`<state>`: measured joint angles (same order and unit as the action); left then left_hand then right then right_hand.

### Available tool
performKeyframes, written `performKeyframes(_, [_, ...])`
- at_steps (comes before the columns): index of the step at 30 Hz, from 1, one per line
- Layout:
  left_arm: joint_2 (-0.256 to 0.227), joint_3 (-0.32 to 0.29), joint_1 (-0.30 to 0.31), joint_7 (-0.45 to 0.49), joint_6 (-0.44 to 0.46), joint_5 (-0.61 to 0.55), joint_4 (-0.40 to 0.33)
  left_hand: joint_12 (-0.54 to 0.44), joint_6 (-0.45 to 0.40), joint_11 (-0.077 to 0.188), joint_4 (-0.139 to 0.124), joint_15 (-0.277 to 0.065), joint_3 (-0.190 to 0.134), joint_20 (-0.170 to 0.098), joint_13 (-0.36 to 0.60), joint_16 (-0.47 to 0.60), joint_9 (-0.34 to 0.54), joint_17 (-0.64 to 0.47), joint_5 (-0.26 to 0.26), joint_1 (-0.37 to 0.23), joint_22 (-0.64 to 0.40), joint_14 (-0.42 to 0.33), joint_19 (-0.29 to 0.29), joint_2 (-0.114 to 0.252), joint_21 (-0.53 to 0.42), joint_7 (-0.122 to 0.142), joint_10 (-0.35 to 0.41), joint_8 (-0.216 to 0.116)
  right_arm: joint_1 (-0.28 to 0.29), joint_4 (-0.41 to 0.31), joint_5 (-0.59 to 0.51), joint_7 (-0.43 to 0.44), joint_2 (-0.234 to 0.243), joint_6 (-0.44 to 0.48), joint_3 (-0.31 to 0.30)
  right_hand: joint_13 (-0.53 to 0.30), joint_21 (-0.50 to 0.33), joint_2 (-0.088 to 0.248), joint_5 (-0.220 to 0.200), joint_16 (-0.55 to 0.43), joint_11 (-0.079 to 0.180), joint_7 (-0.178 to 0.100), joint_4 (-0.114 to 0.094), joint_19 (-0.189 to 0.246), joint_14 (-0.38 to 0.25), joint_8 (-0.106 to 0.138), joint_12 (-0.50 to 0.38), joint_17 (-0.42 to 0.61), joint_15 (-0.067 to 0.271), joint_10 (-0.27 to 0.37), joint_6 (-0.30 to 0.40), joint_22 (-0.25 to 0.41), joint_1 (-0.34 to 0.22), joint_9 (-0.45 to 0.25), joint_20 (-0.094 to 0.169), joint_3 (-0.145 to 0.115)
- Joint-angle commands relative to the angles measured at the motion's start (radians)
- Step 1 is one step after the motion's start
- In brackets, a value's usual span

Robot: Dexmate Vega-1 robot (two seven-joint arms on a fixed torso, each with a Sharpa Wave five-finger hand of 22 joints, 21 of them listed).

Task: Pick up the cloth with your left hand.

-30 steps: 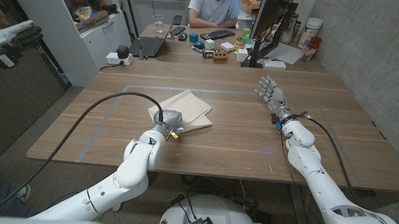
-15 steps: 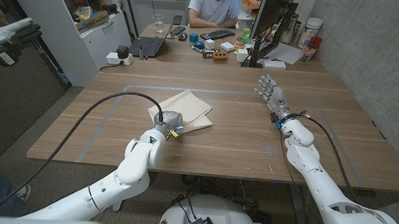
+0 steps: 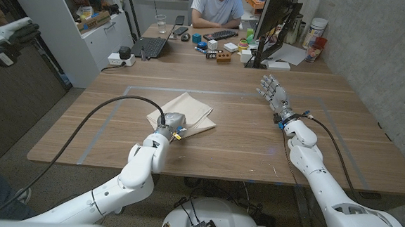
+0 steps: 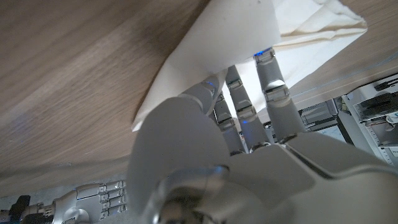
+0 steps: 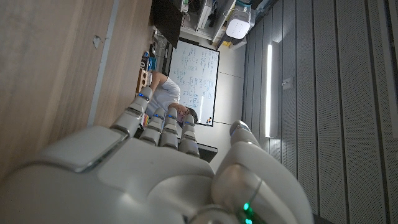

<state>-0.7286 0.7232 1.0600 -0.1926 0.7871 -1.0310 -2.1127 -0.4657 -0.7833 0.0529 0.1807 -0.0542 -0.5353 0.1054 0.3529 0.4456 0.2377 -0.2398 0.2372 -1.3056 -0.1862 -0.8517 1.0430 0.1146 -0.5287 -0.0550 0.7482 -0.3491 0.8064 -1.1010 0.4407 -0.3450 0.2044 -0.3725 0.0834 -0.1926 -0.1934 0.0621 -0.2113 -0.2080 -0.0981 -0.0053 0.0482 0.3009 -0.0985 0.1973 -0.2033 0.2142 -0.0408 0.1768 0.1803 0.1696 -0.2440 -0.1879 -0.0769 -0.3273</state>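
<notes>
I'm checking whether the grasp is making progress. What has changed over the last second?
Very little. The left robot hand has edged slightly forward over the near corner of the cloth, its fingers against the cloth; whether it grips is unclear. The cloth has shifted slightly on the table. The right robot hand stays open, fingers apart, holding nothing.

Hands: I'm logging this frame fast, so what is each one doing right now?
Left hand: fingers on the cloth; whether it grips cannot be told.
Right hand: open, fingers apart, holding nothing.
</notes>
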Motion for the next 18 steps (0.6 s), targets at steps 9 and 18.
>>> performKeyframes(9, [-0.03,0.042,0.007,0.108,0.061,0.069,-0.032,-0.118,-0.214,-0.043,0.001,-0.065,0.026,-0.089,0.172,0.128,0.062,-0.112,0.009,-0.081,0.002,-0.249,0.077,-0.033,-0.078,-0.039,0.164,-0.131,0.032,-0.044,0.005,0.005,0.002,0.017,0.005,-0.005,-0.001,-0.001,-0.004,-0.005,-0.002,-0.003,0.007,0.003,-0.008,0.001,-0.001,0.003,-0.005,0.009,0.005,0.004,0.012,-0.003,-0.005,-0.003])
performKeyframes(18, [-0.035,0.039,0.029,0.21,0.047,0.078,-0.037,-0.134,-0.224,-0.031,-0.005,-0.069,0.037,-0.095,0.223,0.138,0.06,-0.141,0.012,-0.086,0.004,-0.253,0.067,-0.041,-0.084,-0.034,0.157,-0.136,0.061,-0.091,0.007,0.018,0.016,0.024,0.002,-0.005,-0.001,-0.001,-0.004,-0.005,-0.002,-0.003,0.007,0.004,-0.007,0.0,0.0,0.003,-0.005,0.009,0.004,0.004,0.013,-0.003,-0.006,-0.003])
